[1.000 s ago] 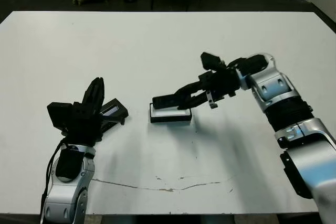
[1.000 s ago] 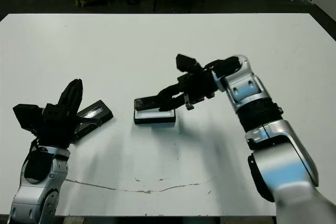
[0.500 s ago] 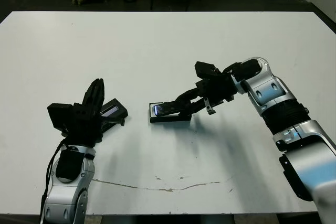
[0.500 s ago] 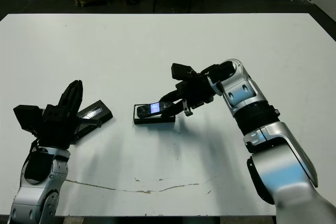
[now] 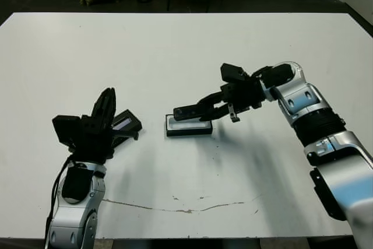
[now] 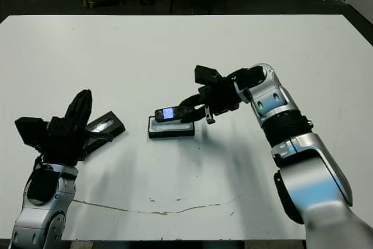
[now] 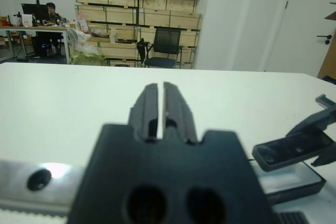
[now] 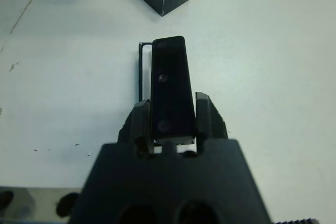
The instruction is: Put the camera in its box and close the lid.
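The right gripper has its two fingers clamped on the sides of the camera, which sticks out past the fingertips and hangs just above the box near the table's centre, not yet seated on the white lining. From the right wrist, the camera's length looks lined up with the tray beneath it, though most of the tray is hidden under the bar. To finish this step well, I would judge the arm should lower with the camera level, keep it parallel to the long walls so neither end catches the rim, and part the fingers only once the bar rests inside; a tilted release could leave it propped on an edge and block the lid. The lid lies on the table well apart at about nine o'clock from the box, silver stripe up, just beside the left gripper, whose fingers stand almost together with a thin slit between them and nothing held. The table is white and matte, with a thin brownish scratch running along its near side at six o'clock. Beyond the far edge, at twelve o'clock, sit a black office chair, stacked wooden crates against a white wall, and a person at a desk.
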`<state>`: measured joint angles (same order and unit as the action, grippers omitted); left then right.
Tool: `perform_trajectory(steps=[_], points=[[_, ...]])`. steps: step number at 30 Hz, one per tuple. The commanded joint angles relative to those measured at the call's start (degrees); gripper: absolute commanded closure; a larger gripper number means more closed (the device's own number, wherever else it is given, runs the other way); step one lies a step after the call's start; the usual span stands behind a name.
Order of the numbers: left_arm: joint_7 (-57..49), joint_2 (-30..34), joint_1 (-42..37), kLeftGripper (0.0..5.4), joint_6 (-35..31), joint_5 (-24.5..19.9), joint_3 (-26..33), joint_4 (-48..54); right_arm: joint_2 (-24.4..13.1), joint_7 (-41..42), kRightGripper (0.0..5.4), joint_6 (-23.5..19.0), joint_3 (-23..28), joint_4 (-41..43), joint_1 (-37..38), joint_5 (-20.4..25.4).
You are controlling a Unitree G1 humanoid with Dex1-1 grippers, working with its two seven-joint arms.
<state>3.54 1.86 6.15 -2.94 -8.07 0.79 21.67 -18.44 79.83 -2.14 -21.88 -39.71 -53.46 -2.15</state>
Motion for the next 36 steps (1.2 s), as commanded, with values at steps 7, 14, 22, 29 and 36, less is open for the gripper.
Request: perform_trajectory(steps=[7, 14, 22, 29, 36], points=[[-0.19, 0.03, 0.82, 5.40, -0.79, 0.69, -0.03, -0.83, 0.60, 0.29, 4.80, -0.60, -2.71, 1.03, 0.29, -3.05], [-0.17, -0.02, 0.93, 5.40, -1.30, 0.36, -0.04, -0.61, 1.29, -0.54, 4.80, 0.09, -4.27, 0.61, 0.23, -4.76], [-0.26, 0.11, 1.14, 5.40, -0.94, 0.96, -0.32, -0.75, 2.66, -0.20, 4.80, 0.04, -4.50, -1.38, -0.61, -4.78], [-0.35, -0.16, 1.30, 5.40, -1.06, 1.08, -0.24, -0.71, 3.28, -1.28, 4.80, -0.45, -5.11, -1.49, -0.36, -5.89], [-0.44, -0.43, 1.59, 5.40, -1.66, 0.71, -0.25, -0.35, 4.44, -1.71, 4.80, 0.56, -5.01, -2.21, 0.31, -5.47]])
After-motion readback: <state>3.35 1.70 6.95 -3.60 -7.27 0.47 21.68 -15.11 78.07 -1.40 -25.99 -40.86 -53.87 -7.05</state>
